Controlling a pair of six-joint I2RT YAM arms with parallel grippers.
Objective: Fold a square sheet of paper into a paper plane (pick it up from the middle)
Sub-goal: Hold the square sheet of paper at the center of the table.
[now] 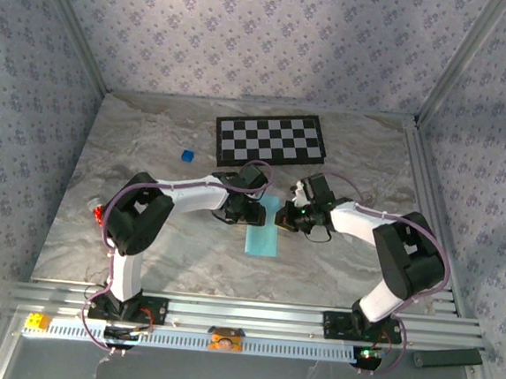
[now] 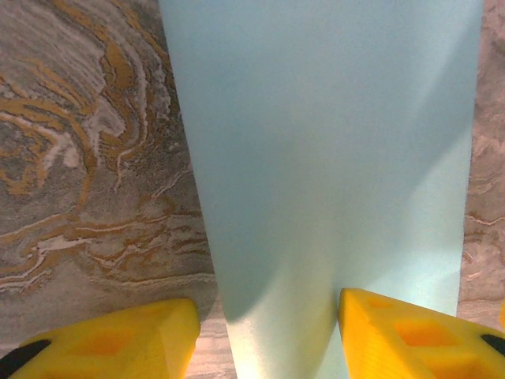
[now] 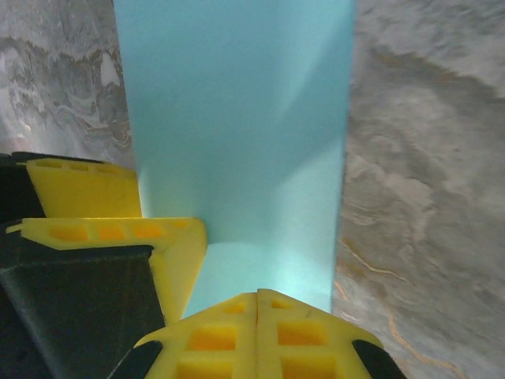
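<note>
The square sheet of paper (image 1: 261, 235), light blue, lies on the marble table as a narrow upright strip. In the left wrist view the paper (image 2: 331, 142) runs up from between my fingers. My left gripper (image 2: 268, 320) is open and straddles the strip's left edge, with one yellow finger (image 2: 142, 335) over bare table and the other finger (image 2: 398, 328) over the paper. My right gripper (image 3: 258, 304) is shut, its fingertips pressed together about midway along the paper (image 3: 245, 118). Both grippers meet near the middle of the strip's length, the left gripper (image 1: 249, 210) opposite the right gripper (image 1: 292, 212).
A black-and-white checkerboard (image 1: 270, 140) lies behind the arms. A tiny dark-blue cube (image 1: 186, 156) sits to its left. A small red object (image 1: 98, 215) is at the table's left edge. Patterned walls close in three sides, and a metal rail (image 1: 251, 318) runs along the near edge.
</note>
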